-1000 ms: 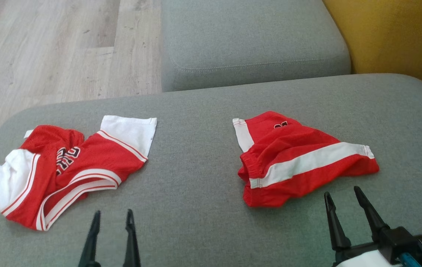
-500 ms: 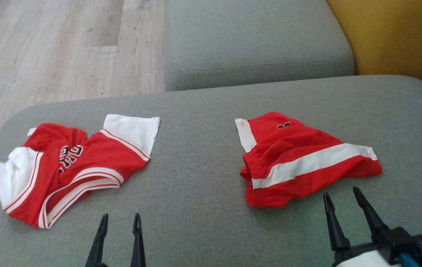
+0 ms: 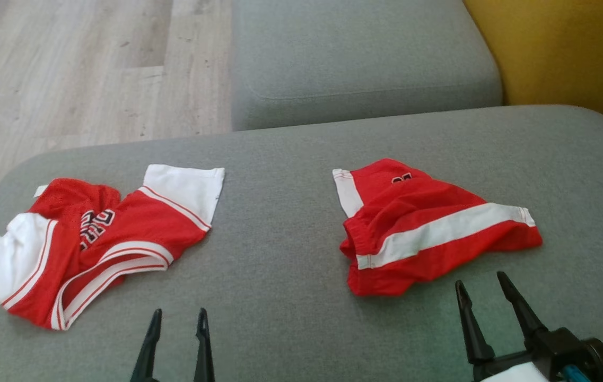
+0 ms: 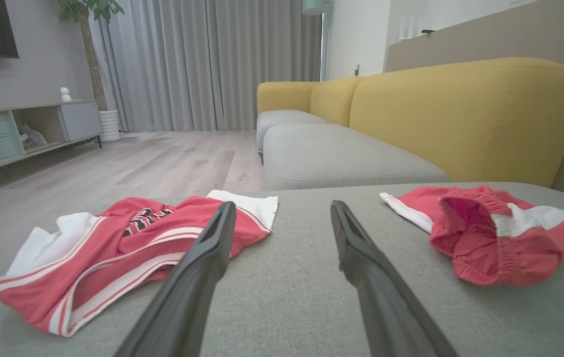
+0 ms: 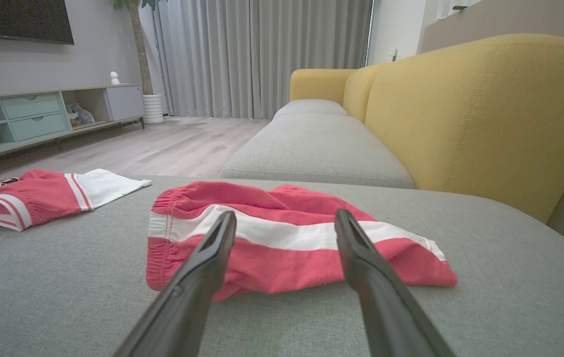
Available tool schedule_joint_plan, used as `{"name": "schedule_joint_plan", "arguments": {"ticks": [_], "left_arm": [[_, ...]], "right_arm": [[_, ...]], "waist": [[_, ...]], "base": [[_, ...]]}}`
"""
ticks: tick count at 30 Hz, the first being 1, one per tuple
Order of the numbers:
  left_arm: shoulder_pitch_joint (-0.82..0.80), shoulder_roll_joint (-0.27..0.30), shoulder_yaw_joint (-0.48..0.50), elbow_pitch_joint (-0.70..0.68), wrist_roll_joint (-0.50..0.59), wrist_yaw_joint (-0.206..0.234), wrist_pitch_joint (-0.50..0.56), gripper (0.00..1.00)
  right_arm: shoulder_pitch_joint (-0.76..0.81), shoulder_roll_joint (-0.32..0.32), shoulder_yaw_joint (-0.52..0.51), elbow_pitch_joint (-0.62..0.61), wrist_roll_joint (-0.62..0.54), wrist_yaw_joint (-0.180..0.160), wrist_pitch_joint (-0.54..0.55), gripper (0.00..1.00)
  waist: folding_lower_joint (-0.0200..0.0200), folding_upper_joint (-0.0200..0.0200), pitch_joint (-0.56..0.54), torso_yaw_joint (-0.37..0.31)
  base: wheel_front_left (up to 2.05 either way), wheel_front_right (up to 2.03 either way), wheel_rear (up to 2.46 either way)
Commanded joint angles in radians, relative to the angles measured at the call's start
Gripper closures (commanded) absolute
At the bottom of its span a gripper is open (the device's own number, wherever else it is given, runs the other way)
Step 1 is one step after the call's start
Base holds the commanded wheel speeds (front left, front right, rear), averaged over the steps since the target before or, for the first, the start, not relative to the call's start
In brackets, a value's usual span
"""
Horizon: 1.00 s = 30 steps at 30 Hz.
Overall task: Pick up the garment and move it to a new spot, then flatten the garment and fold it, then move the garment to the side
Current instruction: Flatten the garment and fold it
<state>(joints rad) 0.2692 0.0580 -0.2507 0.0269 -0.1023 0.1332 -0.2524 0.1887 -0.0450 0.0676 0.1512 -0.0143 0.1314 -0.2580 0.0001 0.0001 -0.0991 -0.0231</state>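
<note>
Presently both garments lie crumpled and well apart on the grey cushion (image 3: 280,254): jersey (image 3: 121,233) left, shorts (image 3: 428,233) right. The left end effector (image 3: 179,313) and right end effector (image 3: 480,278) stand wide and empty; the right faces the shorts, likely for pickup.

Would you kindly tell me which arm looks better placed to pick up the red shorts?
Probably the right: the right end effector, open, sits just before the shorts, pointing at them; the left end effector is nearer the jersey.
</note>
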Motion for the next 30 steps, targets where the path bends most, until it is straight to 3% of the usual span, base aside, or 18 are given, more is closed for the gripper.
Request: {"name": "schedule_joint_plan", "arguments": {"ticks": [1, 9, 20, 30], "left_arm": [[-0.046, -0.008, 0.018, -0.023, -0.014, 0.002, -0.009, 0.00], [-0.082, -0.008, -0.015, -0.001, -0.067, -0.030, -0.009, 0.00], [-0.188, -0.008, -0.087, 0.046, -0.150, -0.113, -0.009, 0.00], [-0.323, -0.008, -0.185, 0.165, -0.232, -0.170, -0.009, 0.00]], "right_arm": [[-0.030, -0.005, 0.030, -0.031, -0.009, -0.001, -0.004, 0.00], [-0.041, -0.005, 0.051, -0.034, -0.015, -0.001, -0.004, 0.00], [-0.058, -0.005, 0.069, -0.032, -0.035, -0.001, -0.004, 0.00], [-0.093, -0.005, 0.098, -0.037, -0.031, -0.001, -0.004, 0.00]], "waist": [[-0.0001, -0.0001, 0.007, -0.012], [-0.0001, -0.0001, 0.047, -0.082], [-0.0001, -0.0001, 0.088, -0.178], [-0.0001, -0.0001, 0.143, -0.252]], "base": [[0.00, 0.00, 0.00], [0.00, 0.00, 0.00], [0.00, 0.00, 0.00], [0.00, 0.00, 0.00]]}}
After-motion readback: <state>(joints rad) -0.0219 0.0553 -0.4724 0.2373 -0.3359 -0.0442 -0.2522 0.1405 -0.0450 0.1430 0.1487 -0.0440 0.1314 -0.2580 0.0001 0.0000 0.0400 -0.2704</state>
